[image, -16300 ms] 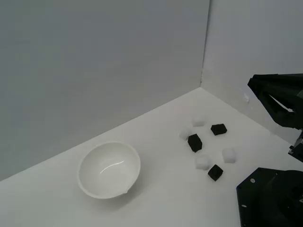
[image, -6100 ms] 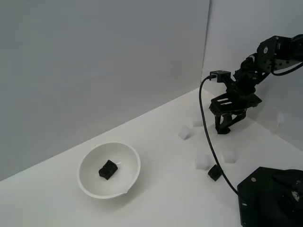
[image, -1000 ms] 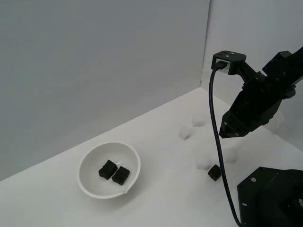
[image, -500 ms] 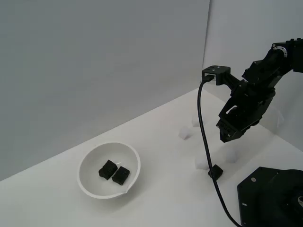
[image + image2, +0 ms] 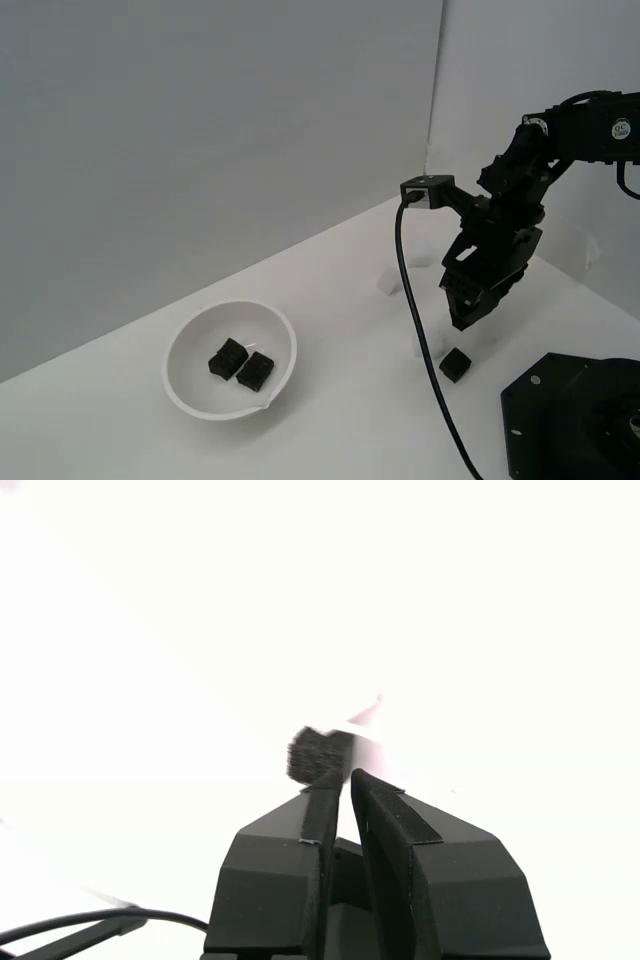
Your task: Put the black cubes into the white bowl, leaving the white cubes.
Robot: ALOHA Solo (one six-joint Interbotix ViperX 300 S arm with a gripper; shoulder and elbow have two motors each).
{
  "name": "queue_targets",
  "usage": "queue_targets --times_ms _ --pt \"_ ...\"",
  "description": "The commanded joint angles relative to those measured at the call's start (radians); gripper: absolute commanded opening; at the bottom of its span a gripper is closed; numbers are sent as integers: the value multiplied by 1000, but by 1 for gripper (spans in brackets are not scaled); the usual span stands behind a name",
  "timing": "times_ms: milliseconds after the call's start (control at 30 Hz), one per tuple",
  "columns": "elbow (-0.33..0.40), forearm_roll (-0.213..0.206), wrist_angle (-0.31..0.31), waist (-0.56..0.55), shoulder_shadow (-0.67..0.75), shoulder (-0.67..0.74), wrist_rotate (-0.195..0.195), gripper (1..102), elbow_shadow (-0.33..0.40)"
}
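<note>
Glossy white bowl (image 5: 231,358), matte black cubes (image 5: 241,364), smooth matte black plastic jaws.

white cube (image 5: 388,283) flanks open surface around black cube (image 5: 455,364).

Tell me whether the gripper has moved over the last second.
Yes. The gripper has dropped and shifted toward the exterior view's left, closing on the last black cube outside the white bowl.

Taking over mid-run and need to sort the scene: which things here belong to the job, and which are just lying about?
Job:
- bowl, two black cubes inside
- last black cube on the table, below the gripper

Lying about:
- white cube, to be left; the others are hidden or washed out
- black base plate
</note>
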Motion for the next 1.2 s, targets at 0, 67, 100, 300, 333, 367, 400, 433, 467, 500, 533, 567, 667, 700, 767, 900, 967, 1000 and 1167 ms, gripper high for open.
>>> queue_targets --times_ms 0,67,100,300,333,367,400,433,467,500,533,567,667,700,767,900,967,1000,1167 --pt "-17 -49 25 8 5 -2 32 8 -17" --pt "-15 -81 46 6 -6 -12 43 22 -18" --pt "-17 -92 55 6 -15 -21 46 31 -18" --pt "-15 -104 83 3 -75 -81 46 67 -17" --pt "-15 -103 83 2 -86 -91 48 73 -17" --pt "-15 -103 81 2 -97 -103 46 78 -17" --pt "-17 -104 81 3 -109 -117 46 82 -18" --pt "-17 -104 81 2 -126 -130 46 86 -18" --pt "-17 -103 81 3 -138 -144 46 88 -18" --pt "-17 -101 80 2 -153 -158 46 88 -18" --pt "-18 -101 77 3 -167 -172 48 88 -21" --pt "-20 -98 71 2 -175 -183 48 88 -23" --pt "-28 -87 34 3 -195 -202 49 88 -32" --pt "-31 -86 29 3 -201 -209 49 88 -35" --pt "-32 -83 23 2 -216 -222 49 88 -35" --pt "-31 -75 11 2 -250 -256 49 88 -32" --pt "-31 -67 11 -6 -267 -273 49 88 -34" --pt "-31 -63 9 -11 -273 -281 49 88 -34" --pt "-31 -52 6 -14 -305 -311 49 88 -34"
